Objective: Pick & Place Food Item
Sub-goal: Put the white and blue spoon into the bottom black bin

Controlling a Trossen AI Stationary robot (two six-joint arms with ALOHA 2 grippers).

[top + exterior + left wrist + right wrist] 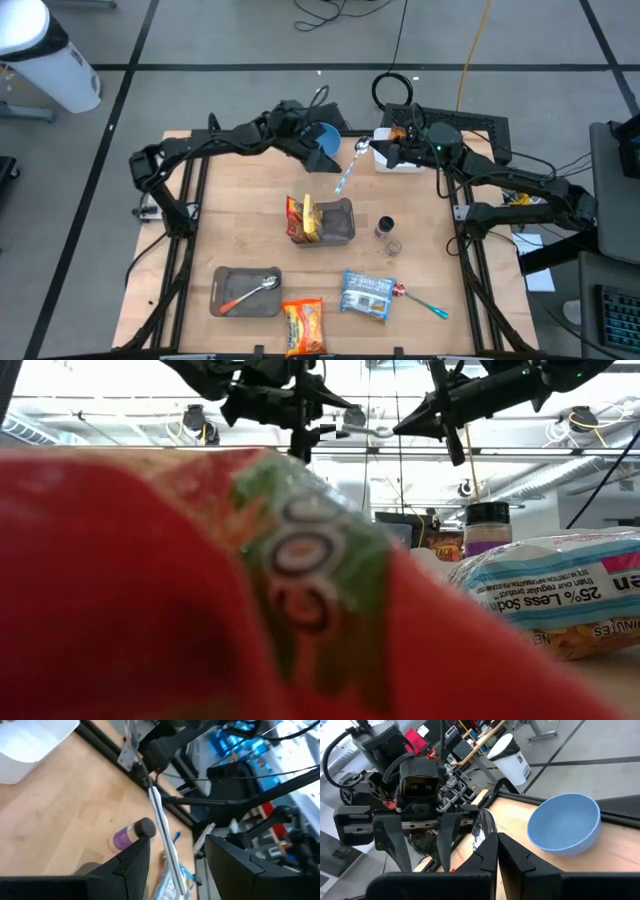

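A spoon [352,166] with a metal bowl and a pale handle hangs in the air over the table's far middle, my right gripper [497,840] shut on it. My left gripper [177,845] faces it from the table's left, open. Its two fingers stand on either side of the spoon's handle [162,827], apart from it. The food items lie untouched nearer the front: a red and yellow packet [300,218] stands in the grey tray [345,232], an orange packet [303,325] and a blue-white packet [367,295] lie flat on the table. My right gripper pinches the spoon between its two shut fingers right beside the spoon's bowl [485,826], which sticks out past the fingertips. The fingers reach in about level from the table's right. The spoon is lifted clear, its handle [345,180] slanting toward the table's near side.
A blue bowl [565,822] sits on the far table by the left arm, a white container [400,162] under the right gripper. A black-lidded jar [385,228], a small glass [393,246], a second grey tray [245,298] with a spoon, and a loose spoon [420,298] lie nearer.
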